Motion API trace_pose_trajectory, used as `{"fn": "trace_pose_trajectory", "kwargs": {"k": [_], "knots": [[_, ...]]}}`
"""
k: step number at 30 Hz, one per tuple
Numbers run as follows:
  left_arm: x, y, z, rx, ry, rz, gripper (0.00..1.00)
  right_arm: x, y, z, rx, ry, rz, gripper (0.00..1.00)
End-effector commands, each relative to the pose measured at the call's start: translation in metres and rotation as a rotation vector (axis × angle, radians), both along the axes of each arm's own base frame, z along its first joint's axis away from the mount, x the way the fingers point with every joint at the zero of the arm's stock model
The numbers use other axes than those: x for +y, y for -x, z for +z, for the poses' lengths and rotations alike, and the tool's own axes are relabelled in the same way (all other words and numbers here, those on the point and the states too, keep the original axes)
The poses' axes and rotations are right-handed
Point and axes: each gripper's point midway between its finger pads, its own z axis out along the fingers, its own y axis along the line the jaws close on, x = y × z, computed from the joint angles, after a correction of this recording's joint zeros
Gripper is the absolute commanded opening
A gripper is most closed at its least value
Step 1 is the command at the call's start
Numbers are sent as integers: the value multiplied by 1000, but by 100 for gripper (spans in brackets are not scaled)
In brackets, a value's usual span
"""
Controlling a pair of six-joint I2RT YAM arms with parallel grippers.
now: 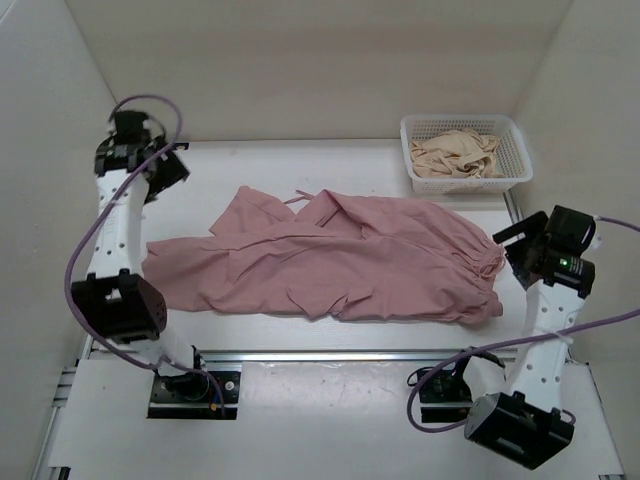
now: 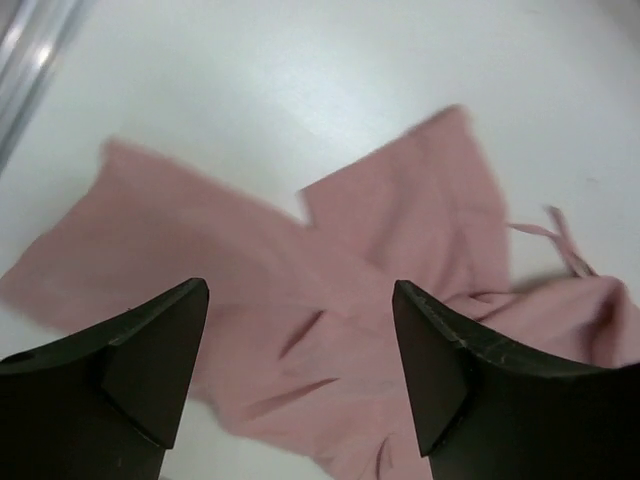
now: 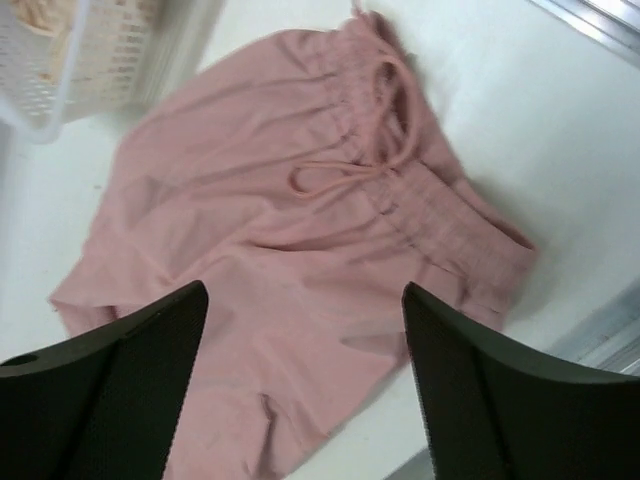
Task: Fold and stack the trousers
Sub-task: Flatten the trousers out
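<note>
The left arm (image 1: 118, 225) and right arm (image 1: 545, 335) share white links joined by bulky black joint housings (image 1: 115, 305), with purple cables (image 1: 71, 270) looping alongside each. A small green light (image 1: 563, 263) glows on the right wrist. The fingers (image 2: 130, 370) are matte black and wedge-shaped.

The basket (image 3: 100, 60) and trousers (image 3: 300, 250) run past the right wrist picture's edge.

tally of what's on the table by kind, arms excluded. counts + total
Pink trousers: 1
White basket: 1
Beige cloth bundle in the basket: 1 (cannot tell how many garments it holds)
Total: 3
</note>
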Motion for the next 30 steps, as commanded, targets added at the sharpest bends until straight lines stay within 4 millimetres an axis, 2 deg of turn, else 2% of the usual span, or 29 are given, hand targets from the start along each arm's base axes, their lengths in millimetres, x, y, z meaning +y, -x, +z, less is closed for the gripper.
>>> {"fn": "trace_pose_trajectory", "kwargs": {"k": [1,2,3,4,5,6,7,8,9,10,11,12,13,14,16,19,20,21,22,23,24,25,26,27,28,29,30], "knots": [[-50,-55,-8,-2,-34,-215,85,4,-39,34,-119,64,144,80],[-62,-65,-18,35,-45,-249,85,9,-47,36,-128,59,181,68],[-79,-75,-8,37,-81,-276,85,15,-56,37,-128,56,223,50],[-86,-91,-46,131,-100,-297,88,16,-71,35,-109,47,258,34],[-93,-99,-57,166,-116,-309,94,18,-78,33,-98,40,298,8],[-105,-115,-46,132,-150,-319,94,17,-88,17,-39,5,321,2],[-111,-119,-84,232,-158,-334,96,18,-96,20,-44,10,370,0],[-118,-125,-92,240,-159,-348,100,21,-103,17,-37,-9,396,0],[-123,-134,-92,221,-168,-351,100,22,-111,3,-1,-47,420,1],[-130,-137,-112,255,-165,-358,100,23,-116,-1,7,-61,438,8],[-131,-142,-119,252,-165,-358,100,23,-121,0,11,-65,450,26],[-135,-145,-127,253,-146,-360,100,21,-126,-11,40,-82,449,35],[-138,-145,-144,280,-130,-360,100,20,-130,-12,44,-85,449,42],[-138,-147,-151,284,-130,-360,100,20,-131,-17,57,-93,449,52],[-142,-148,-173,314,-109,-363,100,17,-134,-21,70,-92,443,59],[-147,-150,-187,326,-85,-377,100,15,-134,-25,84,-89,435,61],[-147,-150,-194,341,-85,-378,95,13,-134,-26,89,-81,428,62],[-150,-149,-195,341,-70,-386,83,12,-137,-28,89,-81,428,62],[-150,-149,-195,341,-70,-386,64,12,-137,-28,89,-81,428,62],[-150,-152,-191,329,-70,-386,18,12,-137,-32,98,-80,434,62],[-142,-151,-183,326,-106,-352,10,10,-137,-32,103,-71,427,60],[-132,-150,-172,315,-128,-328,10,9,-137,-35,111,-76,427,59],[-128,-148,-144,270,-141,-303,10,8,-135,-39,124,-71,419,57],[-117,-150,-128,231,-154,-275,10,5,-135,-43,137,-67,411,55],[-102,-147,-120,219,-158,-235,10,5,-138,-46,139,-68,411,53],[-95,-146,-85,140,-149,-219,10,5,-136,-54,157,-79,411,53],[-90,-151,-70,85,-136,-209,10,7,-140,-55,146,-93,407,53]]}}
